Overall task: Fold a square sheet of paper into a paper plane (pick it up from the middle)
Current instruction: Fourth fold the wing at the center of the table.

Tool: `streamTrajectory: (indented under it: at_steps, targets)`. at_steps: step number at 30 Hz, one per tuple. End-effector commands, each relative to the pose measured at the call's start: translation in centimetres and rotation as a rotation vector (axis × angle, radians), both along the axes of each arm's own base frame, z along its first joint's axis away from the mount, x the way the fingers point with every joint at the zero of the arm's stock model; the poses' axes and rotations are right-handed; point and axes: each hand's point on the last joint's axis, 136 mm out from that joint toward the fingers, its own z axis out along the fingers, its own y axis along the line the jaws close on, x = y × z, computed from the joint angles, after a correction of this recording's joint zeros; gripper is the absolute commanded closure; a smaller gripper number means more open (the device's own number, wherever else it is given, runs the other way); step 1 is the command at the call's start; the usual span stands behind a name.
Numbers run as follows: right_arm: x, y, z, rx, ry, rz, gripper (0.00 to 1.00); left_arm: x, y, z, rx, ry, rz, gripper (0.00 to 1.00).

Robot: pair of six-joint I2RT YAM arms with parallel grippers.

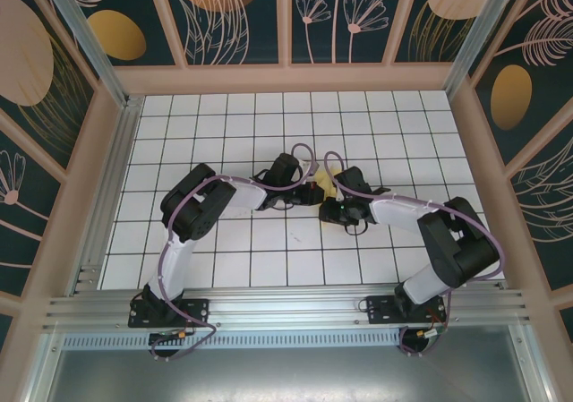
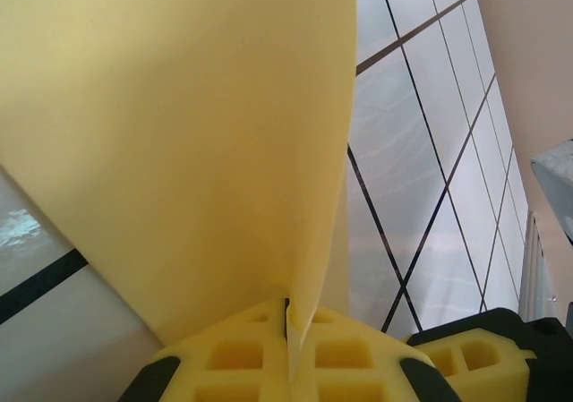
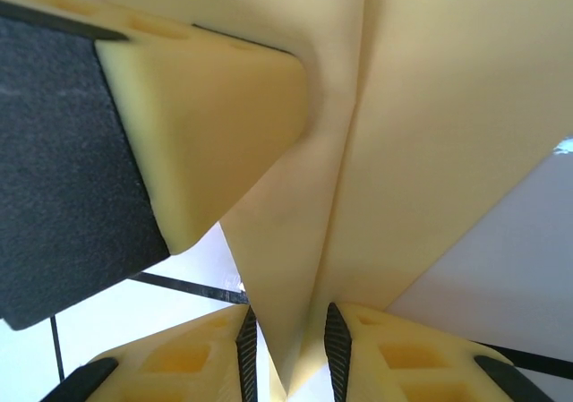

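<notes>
The pale yellow sheet of paper (image 1: 320, 185) hangs folded above the middle of the tiled table, between the two grippers. My left gripper (image 2: 291, 330) is shut on it, its yellow pads pinching a folded edge of the paper (image 2: 179, 133), which fans out above them. My right gripper (image 3: 286, 348) is open. The paper's (image 3: 430, 124) creased, pointed end sits between its jaws, with a gap on each side. One of the left gripper's fingers (image 3: 206, 124) presses the paper in the upper left of the right wrist view. From above, the left gripper (image 1: 309, 187) and the right gripper (image 1: 333, 196) nearly touch.
The white grid-tiled table (image 1: 251, 259) is walled by a pink-framed enclosure with dark patterned panels (image 1: 233, 17). An aluminium rail (image 1: 286, 303) runs along the near edge, where both arm bases are bolted.
</notes>
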Motion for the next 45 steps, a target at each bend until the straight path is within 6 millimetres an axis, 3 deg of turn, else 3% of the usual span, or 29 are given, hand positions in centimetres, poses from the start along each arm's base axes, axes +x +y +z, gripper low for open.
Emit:
streamTrajectory:
  at_steps: [1,9,27,32,38,45]
  targets:
    - [0.2,0.3,1.6,-0.019,-0.025,-0.015,0.71,0.1,0.1,-1.0,0.006,0.029,0.008,0.98]
    - [-1.4,-0.6,0.6,-0.165,0.009,-0.084,0.75,0.1,0.1,-1.4,0.004,0.043,0.018,0.98]
    - [-1.1,0.5,0.0,-0.177,0.014,-0.065,0.91,0.0,0.1,-1.4,0.002,0.047,0.013,0.98]
    - [-1.5,-0.1,-0.5,-0.221,0.030,-0.068,1.00,0.2,-0.1,-0.5,-0.017,0.042,0.015,0.96]
    - [-2.3,-1.5,-0.8,-0.316,0.046,-0.050,1.00,1.2,-0.9,1.6,-0.050,0.015,0.020,0.88]
    - [-2.6,-2.1,-0.6,-0.386,0.039,-0.030,1.00,1.3,-0.6,0.3,-0.021,0.035,0.033,0.97]
